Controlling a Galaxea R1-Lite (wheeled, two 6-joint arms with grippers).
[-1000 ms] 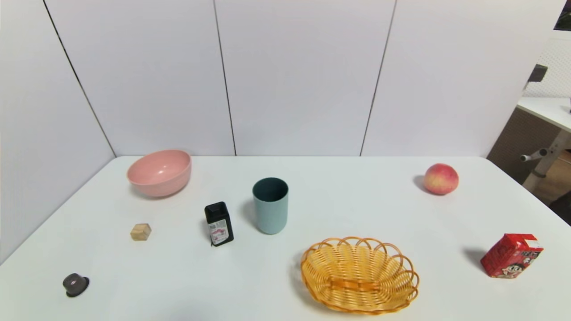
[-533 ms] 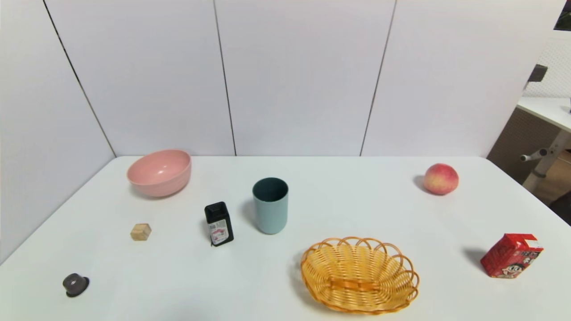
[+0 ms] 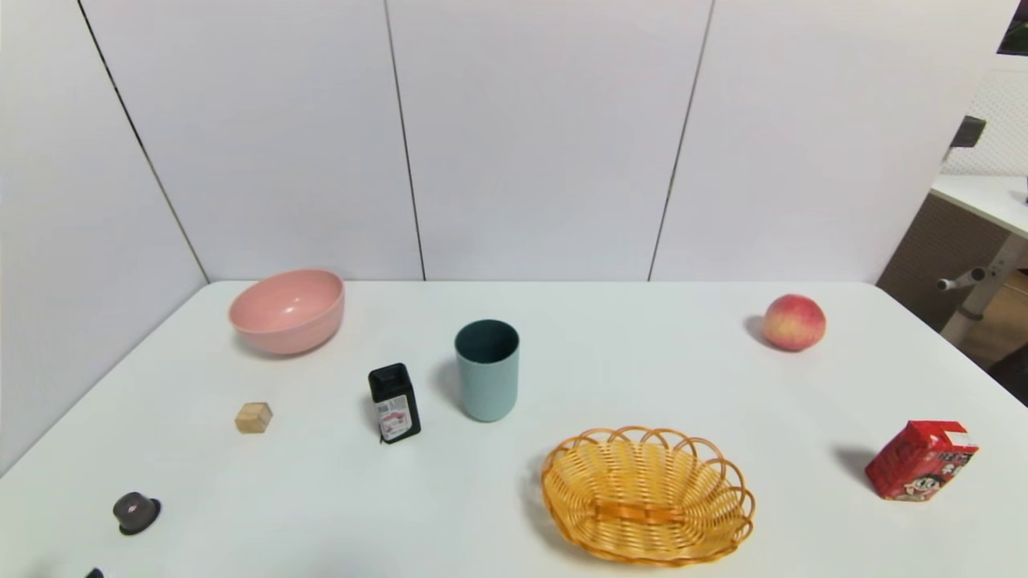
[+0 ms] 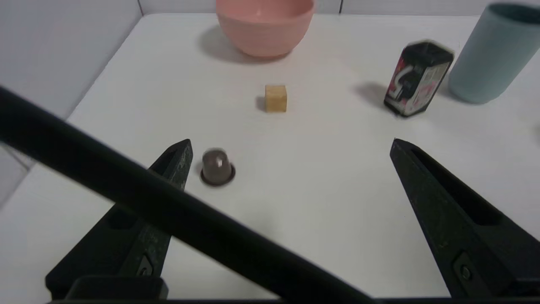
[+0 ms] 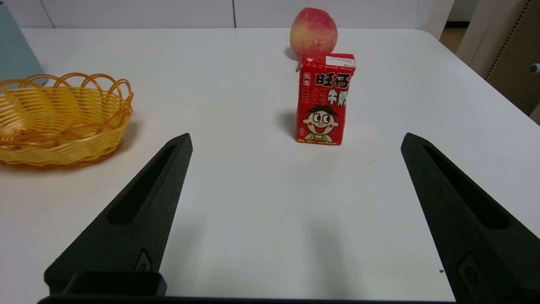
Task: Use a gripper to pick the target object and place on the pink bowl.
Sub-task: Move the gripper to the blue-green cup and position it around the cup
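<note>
The left gripper (image 4: 291, 145), jaws apart and empty near the table's near left edge, shows only a dark tip in the head view; beyond it stand the pink bowl (image 3: 287, 313) and the teal cup (image 3: 487, 371), whose rim the wrist view crops.

Tall, plain white wall panels (image 3: 538, 144) with thin dark vertical seams fill the upper part of the head view, another white panel slanting along the left edge. Below them spreads a smooth white tabletop (image 3: 610, 369) with rounded far corners, under even light with soft shadows. At the right edge are a white side table (image 3: 984, 197), its pale metal leg (image 3: 984, 285) and brownish flooring (image 3: 1000, 321).
</note>
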